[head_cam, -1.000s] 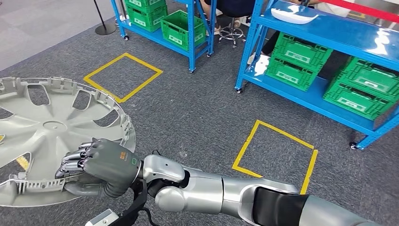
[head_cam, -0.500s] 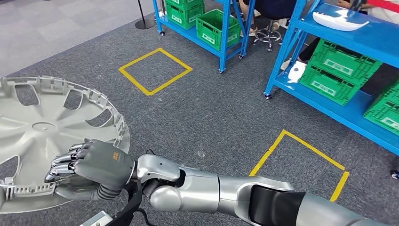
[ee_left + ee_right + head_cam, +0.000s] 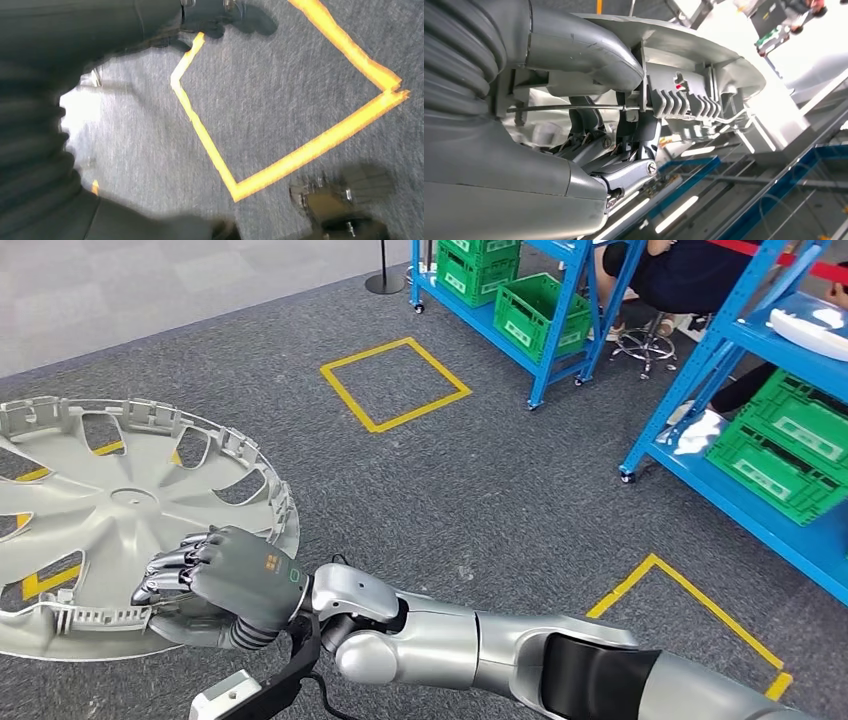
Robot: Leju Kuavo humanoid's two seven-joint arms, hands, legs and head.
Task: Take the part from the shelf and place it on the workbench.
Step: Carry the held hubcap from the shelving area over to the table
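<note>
Step in hand: carrying. The right hand (image 3: 225,580) grips the wheel cover (image 3: 110,520) at its near rim, dark fingers (image 3: 165,565) curled over the inner face and the thumb underneath. The cover is held roughly flat, clear of the grey carpet (image 3: 420,490), out to the robot's left front. It is already off the shelf and not yet set down; no workbench can be identified in any view.

Left hand: the left wrist view looks down at the carpet and a yellow tape square (image 3: 280,120). Whether that hand is open or closed cannot be told.

Surroundings, head view: blue shelf racks (image 3: 560,335) with green crates (image 3: 780,455) stand ahead and to the right, well apart from the cover. A person sits on a stool (image 3: 645,340) behind the racks. Yellow tape squares (image 3: 395,383) mark the floor.

Differences between views: the right wrist view gives the grip in close detail, namely the thumb (image 3: 574,47) laid along the cover's rim (image 3: 684,100), and the ribbed clips and wire ring at the rim edge. The head view gives most of the cover's outline, its attitude and the room layout.

Next move, as judged: bring the workbench into sight, keep the cover level with the grip firm, then lower it flat onto the bench before releasing.
</note>
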